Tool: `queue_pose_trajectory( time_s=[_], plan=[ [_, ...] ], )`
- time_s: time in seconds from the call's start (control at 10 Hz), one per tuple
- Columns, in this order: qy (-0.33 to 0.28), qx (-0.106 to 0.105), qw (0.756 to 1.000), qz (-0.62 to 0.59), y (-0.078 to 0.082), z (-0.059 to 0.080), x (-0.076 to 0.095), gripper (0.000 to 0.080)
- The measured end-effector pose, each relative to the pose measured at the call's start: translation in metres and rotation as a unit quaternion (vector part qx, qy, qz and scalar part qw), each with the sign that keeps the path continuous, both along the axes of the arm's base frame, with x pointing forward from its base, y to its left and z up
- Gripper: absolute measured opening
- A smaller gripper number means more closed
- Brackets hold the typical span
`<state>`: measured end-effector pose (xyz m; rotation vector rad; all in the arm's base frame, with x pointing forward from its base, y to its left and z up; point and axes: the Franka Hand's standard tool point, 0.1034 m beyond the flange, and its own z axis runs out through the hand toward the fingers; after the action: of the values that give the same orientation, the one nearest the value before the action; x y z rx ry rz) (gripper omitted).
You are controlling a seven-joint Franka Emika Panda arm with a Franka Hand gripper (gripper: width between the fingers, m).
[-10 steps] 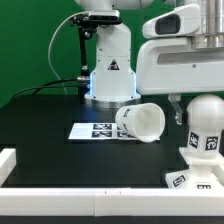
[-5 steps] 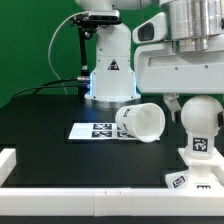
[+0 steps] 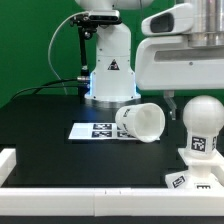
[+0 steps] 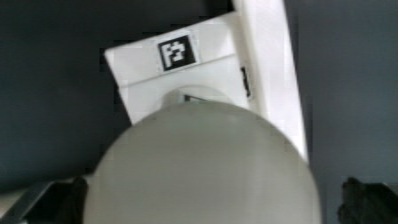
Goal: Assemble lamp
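Observation:
The round bulb [image 3: 202, 117] stands upright with its tagged neck in the blocky base [image 3: 192, 168] at the exterior view's right. My gripper [image 3: 199, 106] hangs over the bulb. One finger [image 3: 172, 104] shows just left of the bulb, a little apart from it; the other is hidden. In the wrist view the bulb [image 4: 205, 160] fills the space between my two dark fingers [image 4: 50, 203], with the base's tagged face [image 4: 175, 58] beyond it. My gripper [image 4: 208, 207] is open around the bulb. The cone shade [image 3: 140, 122] lies on its side in the middle.
The marker board [image 3: 90, 131] lies partly under the shade. The robot's white pedestal [image 3: 110, 72] stands at the back with a black cable. A white raised border [image 3: 60, 172] runs along the table's front and left, and also shows in the wrist view [image 4: 267, 70].
The hand stayed in place over the bulb; the gripper opened wider. The shade has not moved.

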<state>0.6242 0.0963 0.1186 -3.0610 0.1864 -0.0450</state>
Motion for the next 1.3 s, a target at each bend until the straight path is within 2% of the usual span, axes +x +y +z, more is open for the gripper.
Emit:
queue_pose_trajectory(
  time_s=[0.1,0.3,0.5,0.6,0.7,1.0,1.1,1.3],
  plan=[
    [0.001,-0.001,0.998,0.068,-0.0085,-0.0003,0.0026,0.0699],
    [-0.003,-0.005,0.993,0.116,-0.0101,-0.0009,0.0029,0.0699],
    [-0.023,-0.023,0.966,0.255,-0.0070,-0.0049,0.0019,0.0699],
    [-0.027,-0.024,0.959,0.282,-0.0033,-0.0072,0.0001,0.0699],
    [-0.033,-0.028,0.941,0.337,-0.0030,-0.0083,-0.0001,0.0699],
    [-0.032,-0.027,0.947,0.320,-0.0036,-0.0085,0.0000,0.0690],
    [-0.031,-0.023,0.956,0.289,-0.0028,-0.0085,-0.0001,0.0574],
    [-0.028,-0.020,0.977,0.211,-0.0028,-0.0082,0.0004,0.0574]
  ],
)
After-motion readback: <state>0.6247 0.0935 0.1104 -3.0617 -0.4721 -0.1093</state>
